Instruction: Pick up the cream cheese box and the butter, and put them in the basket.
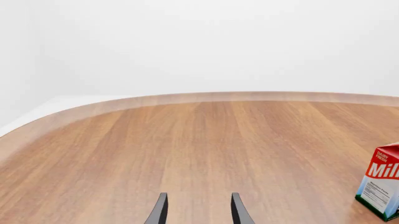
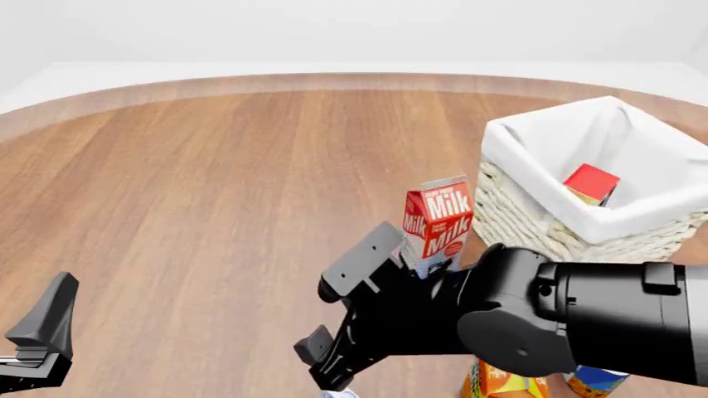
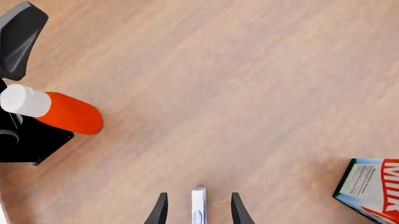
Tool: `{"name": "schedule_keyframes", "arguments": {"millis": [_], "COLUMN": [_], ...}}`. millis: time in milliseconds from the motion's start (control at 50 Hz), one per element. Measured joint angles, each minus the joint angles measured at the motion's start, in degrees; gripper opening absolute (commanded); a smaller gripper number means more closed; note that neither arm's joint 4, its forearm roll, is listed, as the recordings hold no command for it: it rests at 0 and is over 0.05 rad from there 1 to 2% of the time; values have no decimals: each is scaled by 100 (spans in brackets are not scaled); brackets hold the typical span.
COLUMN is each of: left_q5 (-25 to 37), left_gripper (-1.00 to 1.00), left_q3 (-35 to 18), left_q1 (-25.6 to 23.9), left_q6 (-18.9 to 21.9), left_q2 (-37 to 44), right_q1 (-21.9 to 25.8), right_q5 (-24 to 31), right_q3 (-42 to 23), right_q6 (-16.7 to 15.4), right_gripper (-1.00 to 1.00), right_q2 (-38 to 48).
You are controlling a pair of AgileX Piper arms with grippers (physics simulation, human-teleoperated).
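Nearest the camera, at the bottom edge of the front view, the right gripper (image 2: 332, 365) reaches down from its bulky black arm at the lower right, and in the right wrist view its two dark fingers stand apart with the cream cheese box (image 3: 198, 205) seen edge-on in the gap between them; whether the pads touch it I cannot tell. At the lower left corner of the front view sits the left gripper (image 2: 39, 348), its fingers (image 1: 159, 211) spread over bare worktop (image 2: 221, 207) with nothing between them. An orange bottle (image 3: 59, 111) with a white cap lies on the wood at the left of the right wrist view. Farther back, near the middle, a red milk carton (image 2: 439, 222) stands upright just beside the basket (image 2: 531, 207). Inside the basket at the upper right, the butter (image 2: 592, 184) rests against the white liner.
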Motion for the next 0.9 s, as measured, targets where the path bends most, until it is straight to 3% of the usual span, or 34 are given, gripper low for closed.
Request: {"name": "schedule_keyframes", "arguments": {"millis": [900], "left_q5": [0], "left_gripper": [100], "left_q3": [0], "left_q1": [0], "left_q6": [0], "left_q2": [0], "right_q1": [116], "right_q5": [-343], "right_q3": [315], "right_q6": [315], "right_gripper": [100], "right_q2": [490]}}
